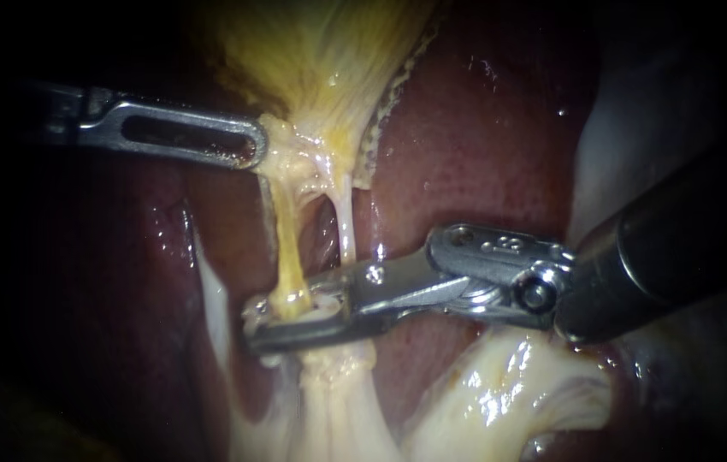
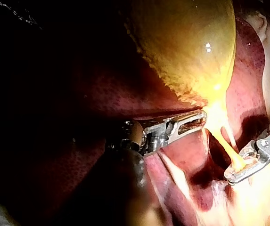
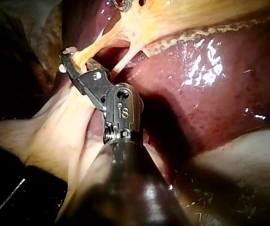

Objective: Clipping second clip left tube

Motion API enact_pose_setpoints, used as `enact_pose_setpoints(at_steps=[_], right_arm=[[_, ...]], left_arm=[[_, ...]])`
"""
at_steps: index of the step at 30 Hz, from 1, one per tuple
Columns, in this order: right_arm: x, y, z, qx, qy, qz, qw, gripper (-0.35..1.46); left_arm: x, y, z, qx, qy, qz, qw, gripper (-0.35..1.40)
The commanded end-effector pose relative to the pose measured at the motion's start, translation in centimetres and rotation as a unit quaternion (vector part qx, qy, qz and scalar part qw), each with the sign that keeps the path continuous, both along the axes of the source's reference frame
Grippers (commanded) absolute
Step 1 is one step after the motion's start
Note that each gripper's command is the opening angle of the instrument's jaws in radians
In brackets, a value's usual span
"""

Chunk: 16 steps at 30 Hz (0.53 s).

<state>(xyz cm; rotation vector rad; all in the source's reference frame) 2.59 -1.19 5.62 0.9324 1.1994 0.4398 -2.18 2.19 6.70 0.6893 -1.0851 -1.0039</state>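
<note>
Nearest the endoscope, at lower right: the dark shaft of the right instrument [image 1: 288, 315], entering from the right and narrowing through a metal wrist into a long pincer reaching leftward. Just under that wrist, a glistening fold of pale tissue [image 1: 500, 385], lying against the liver [image 1: 483, 145].

Next, the pincer itself: open around the foot of the left tube [image 1: 288, 248], one half above and one half below, a gap between them, so not yet pinching that yellow strand just above the pale stalk beneath. From the right wrist camera, seen hooked round the same strand, straight ahead of the shaft.

Just beside the left tube, across a narrow dark gap: the right tube [image 1: 346, 227], thinner and whiter, coming down to the upper edge of the pincer and hidden beyond that. Cannot tell whether caught there or merely passing behind. Both tubes taut, rising to one knot of tissue.

Further back, at that knot: the left instrument [image 1: 254, 147], coming in level from the left, its slotted pincer pressed together on the narrow end of the gallbladder [image 1: 321, 51]. From the left wrist camera, tip seen right against the yellow tissue, with the right instrument's pincer lower down and ahead.

Farthest: the body of the gallbladder fanning upward, yellow and streaked, and the dark red, wet liver behind and on either side.
</note>
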Motion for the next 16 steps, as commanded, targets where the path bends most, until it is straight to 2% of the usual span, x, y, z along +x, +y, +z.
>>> enact_pose_setpoints(at_steps=[1, 16], right_arm=[[-0.01, 0.01, 0.01, 0.006, -0.003, 0.001, 1.0, -0.35], [-0.04, 0.02, 0.06, 0.01, -0.005, 0.0, 0.9999, -0.35]], left_arm=[[0.0, 0.0, 0.0, 0.0, 0.0, 0.0, 1.0, -0.35], [-0.01, -0.01, -0.01, 0.0, 0.0, 0.0, 1.0, -0.35]])
